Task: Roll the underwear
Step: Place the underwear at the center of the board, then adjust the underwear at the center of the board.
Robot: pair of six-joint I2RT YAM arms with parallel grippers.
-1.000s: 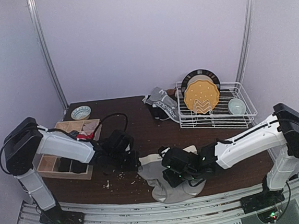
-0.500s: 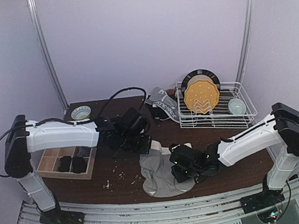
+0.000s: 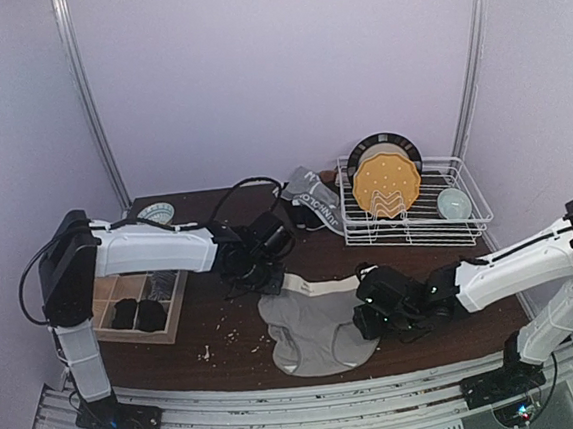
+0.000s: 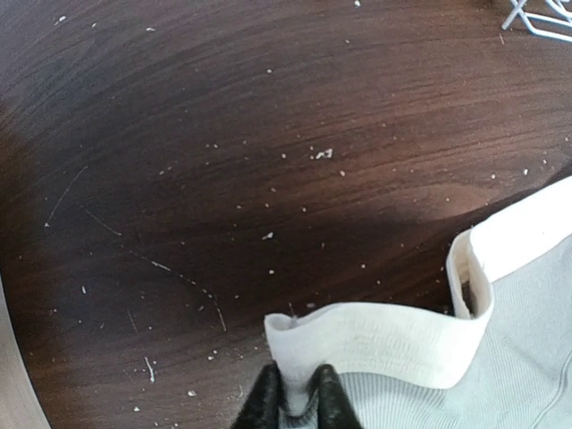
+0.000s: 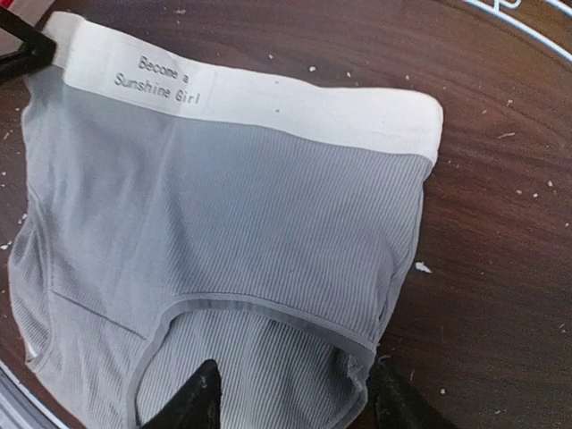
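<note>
A: How is the left arm set?
B: Stretched far over the table (image 3: 226,320) — left gripper (image 4: 299,404) pinching a corner of the white waistband (image 4: 384,344)
A: And the right?
B: Low, angled inward — right gripper (image 5: 290,402) spread, 2 fingers (image 5: 192,398) straddling the leg hem of the grey briefs (image 5: 223,223) lying flat beneath it

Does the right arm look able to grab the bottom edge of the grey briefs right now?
Probably yes: the right gripper hangs open right over the grey briefs near their leg openings, with nothing between; the left gripper only pinches their far corner.
</note>
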